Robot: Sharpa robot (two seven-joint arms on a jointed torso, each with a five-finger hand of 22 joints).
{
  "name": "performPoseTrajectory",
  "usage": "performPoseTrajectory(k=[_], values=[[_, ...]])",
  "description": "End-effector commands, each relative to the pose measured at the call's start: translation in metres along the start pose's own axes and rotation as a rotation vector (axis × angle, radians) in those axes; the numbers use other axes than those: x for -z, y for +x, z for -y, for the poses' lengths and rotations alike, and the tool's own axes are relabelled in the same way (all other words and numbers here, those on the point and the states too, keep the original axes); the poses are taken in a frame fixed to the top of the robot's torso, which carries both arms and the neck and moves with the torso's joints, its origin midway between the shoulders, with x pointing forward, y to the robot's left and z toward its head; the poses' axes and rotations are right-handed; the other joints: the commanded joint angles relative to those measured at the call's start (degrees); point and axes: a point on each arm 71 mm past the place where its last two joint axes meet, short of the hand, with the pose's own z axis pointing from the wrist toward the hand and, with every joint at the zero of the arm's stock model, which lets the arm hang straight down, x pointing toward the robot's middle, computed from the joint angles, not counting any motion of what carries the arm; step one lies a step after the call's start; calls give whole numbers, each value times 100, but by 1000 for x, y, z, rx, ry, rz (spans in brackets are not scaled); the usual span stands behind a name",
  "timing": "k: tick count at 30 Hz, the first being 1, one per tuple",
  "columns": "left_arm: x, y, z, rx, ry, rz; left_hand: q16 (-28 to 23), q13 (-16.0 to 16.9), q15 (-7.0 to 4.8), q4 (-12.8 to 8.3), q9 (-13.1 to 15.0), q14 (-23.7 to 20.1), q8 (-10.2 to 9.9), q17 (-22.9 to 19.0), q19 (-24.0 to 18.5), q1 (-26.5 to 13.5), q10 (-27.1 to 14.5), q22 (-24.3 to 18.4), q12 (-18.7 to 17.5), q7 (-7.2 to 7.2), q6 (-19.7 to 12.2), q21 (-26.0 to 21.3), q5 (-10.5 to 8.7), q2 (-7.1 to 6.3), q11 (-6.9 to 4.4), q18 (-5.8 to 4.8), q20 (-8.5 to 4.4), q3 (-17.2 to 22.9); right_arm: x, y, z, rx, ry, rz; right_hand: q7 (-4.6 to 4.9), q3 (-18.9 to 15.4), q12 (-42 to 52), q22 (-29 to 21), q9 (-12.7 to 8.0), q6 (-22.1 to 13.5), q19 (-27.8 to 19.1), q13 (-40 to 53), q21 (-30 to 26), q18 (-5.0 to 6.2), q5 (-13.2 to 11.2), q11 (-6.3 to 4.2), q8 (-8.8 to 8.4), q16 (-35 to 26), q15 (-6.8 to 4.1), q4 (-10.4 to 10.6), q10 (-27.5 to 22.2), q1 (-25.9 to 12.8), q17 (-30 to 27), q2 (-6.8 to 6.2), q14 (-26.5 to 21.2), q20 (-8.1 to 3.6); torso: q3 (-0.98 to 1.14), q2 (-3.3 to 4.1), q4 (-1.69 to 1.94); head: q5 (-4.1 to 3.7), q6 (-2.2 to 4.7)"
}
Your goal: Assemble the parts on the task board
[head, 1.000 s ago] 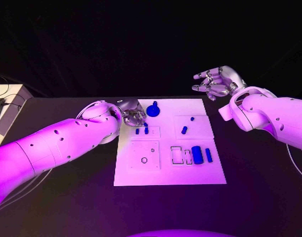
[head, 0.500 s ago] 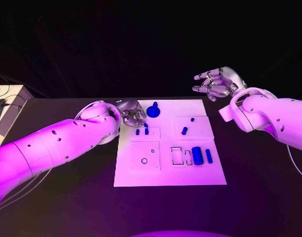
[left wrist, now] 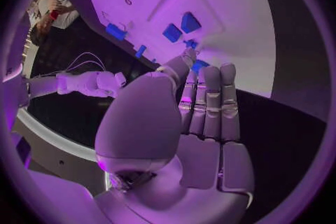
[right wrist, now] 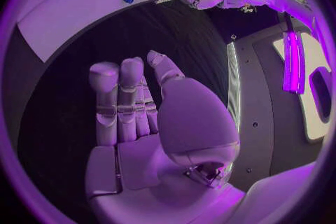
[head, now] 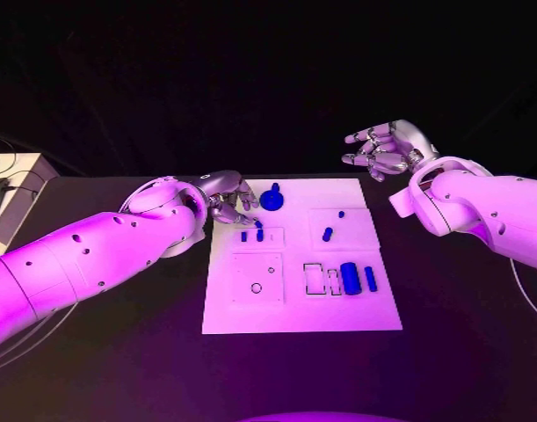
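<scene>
The white board (head: 301, 303) lies mid-way on the black surface (head: 116, 352), blue parts (head: 351, 277) on it, dark room behind. The left hand (head: 228, 199) hovers at its far left corner, fingers (left wrist: 210, 101) straight and holding nothing; the right hand (head: 388, 148), raised beyond its right corner, is loosely spread and empty.

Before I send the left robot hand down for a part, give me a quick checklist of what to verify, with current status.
1. Left robot hand free of any part: ok, the left wrist view shows its fingers straight with nothing held.
2. Left robot hand at the task board: ok, it hovers at the board's far left edge, beside the round blue part.
3. Small blue parts near that hand unobstructed: ok.
4. Right robot hand clear of the work area: ok, raised beyond the board's far right corner, holding nothing.
5. Contact between left fingers and the round part: cannot tell.
6. Blue pieces on the board's near right untouched: ok.
</scene>
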Motion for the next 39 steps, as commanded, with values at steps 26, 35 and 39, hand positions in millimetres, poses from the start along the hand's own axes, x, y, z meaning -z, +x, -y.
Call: performPoseTrajectory(k=[26,35,39], values=[[-22,18,29,-402,120,-74,544,-419,7,-111,10,-1149,-6,-470,-225,110,-646,328,305,-142,595,-234,5,-8,-151,-52,-61,179,-1,4,-1,-4,-13,-12,25,6,15,464,-8,10,321,-1,34,31,31,-35,-26,-28,0,-25,2,-45,13,-25,37,-57,3,22,-14,34,41],[-24,20,31,-429,118,-88,693,-418,-19,-277,11,-1189,-6,-644,-279,90,-532,443,175,-139,633,-29,3,-21,-155,-43,-102,511,-1,4,-1,-5,-14,-14,25,6,15,464,-8,10,321,-1,34,31,31,-35,-26,-28,0,-25,2,-45,13,-25,37,-57,0,15,-13,25,23],[-24,20,29,-437,111,-96,745,-415,-23,-342,11,-1199,-6,-695,-306,90,-516,441,153,-140,622,98,2,-24,-157,-33,-109,592,-1,4,-1,-5,-14,-14,25,6,15,464,-8,10,321,-1,34,31,31,-35,-26,-28,0,-25,2,-45,13,-25,37,-57,-2,16,-11,19,20]])
